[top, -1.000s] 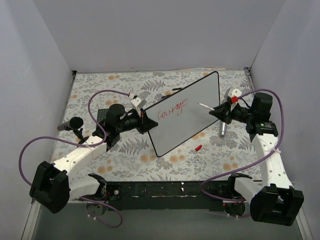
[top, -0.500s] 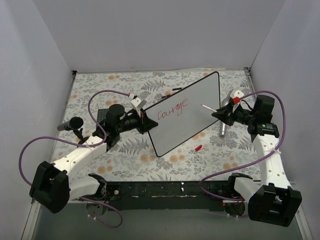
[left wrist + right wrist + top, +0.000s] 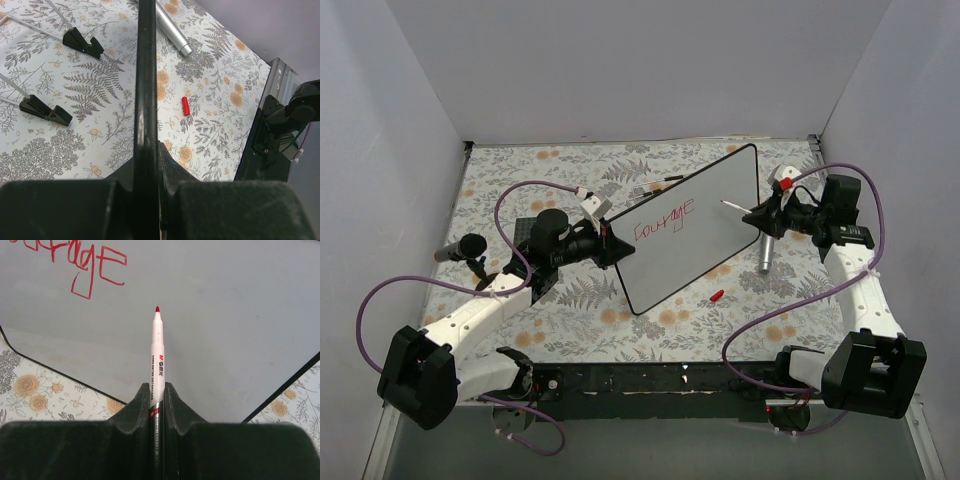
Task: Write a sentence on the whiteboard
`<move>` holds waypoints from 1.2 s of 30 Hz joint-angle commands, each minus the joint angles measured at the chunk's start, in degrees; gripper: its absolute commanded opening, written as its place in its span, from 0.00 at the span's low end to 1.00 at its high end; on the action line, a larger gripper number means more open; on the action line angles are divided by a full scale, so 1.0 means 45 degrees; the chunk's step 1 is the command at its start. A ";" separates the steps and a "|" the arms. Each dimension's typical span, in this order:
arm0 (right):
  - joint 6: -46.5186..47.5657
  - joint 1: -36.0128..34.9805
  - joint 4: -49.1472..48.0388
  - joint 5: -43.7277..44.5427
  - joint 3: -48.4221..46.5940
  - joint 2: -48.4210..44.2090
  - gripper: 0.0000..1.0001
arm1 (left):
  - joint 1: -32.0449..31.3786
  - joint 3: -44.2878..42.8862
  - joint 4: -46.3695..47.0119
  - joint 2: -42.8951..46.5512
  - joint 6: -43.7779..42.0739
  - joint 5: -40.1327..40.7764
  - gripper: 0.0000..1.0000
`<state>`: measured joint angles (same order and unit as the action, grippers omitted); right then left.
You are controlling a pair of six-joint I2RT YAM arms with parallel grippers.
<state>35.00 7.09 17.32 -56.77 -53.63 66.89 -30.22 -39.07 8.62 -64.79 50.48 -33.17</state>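
Note:
The whiteboard (image 3: pixel 705 235) lies slanted mid-table, held at its left edge by my left gripper (image 3: pixel 616 245), which is shut on its black rim (image 3: pixel 146 75). The sentence (image 3: pixel 665 219) is one red word, roughly "courage"; its end letters show in the right wrist view (image 3: pixel 95 265). My right gripper (image 3: pixel 757 218) is shut on a white marker (image 3: pixel 157 355) with a red tip, pointing at the board (image 3: pixel 210 330) just off its right part. The tip seems slightly above the surface.
A red marker cap (image 3: pixel 717 295) lies on the floral cloth by the board's lower right edge, also in the left wrist view (image 3: pixel 185 106). A silver cylinder (image 3: pixel 764 258) lies under the right arm. A black microphone-like object (image 3: pixel 460 248) is at left. Black board feet (image 3: pixel 82 41) show.
My right gripper with the marker has shifted only slightly by the board's right side. The left gripper and board have stayed put.

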 commanded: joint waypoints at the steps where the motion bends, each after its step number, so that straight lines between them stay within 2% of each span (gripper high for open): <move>1: 0.0191 -0.0578 -0.0646 0.0155 -0.0680 0.0096 0.01 | -0.0101 0.0069 0.0153 0.0376 -0.0007 -0.0227 0.00; 15: -0.0083 -0.1557 -0.1857 0.1561 -0.0680 0.0388 0.01 | -0.0101 0.0049 0.0369 0.0102 0.0306 -0.0169 0.00; 21: -0.0181 -0.2571 -0.2052 0.2050 -0.0798 0.0603 0.01 | -0.0101 0.0166 0.0525 0.0141 0.0326 -0.0071 0.00; 36: -0.0454 -0.2826 -0.2521 0.2694 -0.0779 0.0955 0.01 | -0.0101 0.0147 0.0564 0.0219 0.0247 0.0007 0.00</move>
<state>33.36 -5.02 8.75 -45.17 -54.65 70.87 -30.22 -38.30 9.56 -65.06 52.97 -32.56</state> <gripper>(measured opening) 0.165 0.033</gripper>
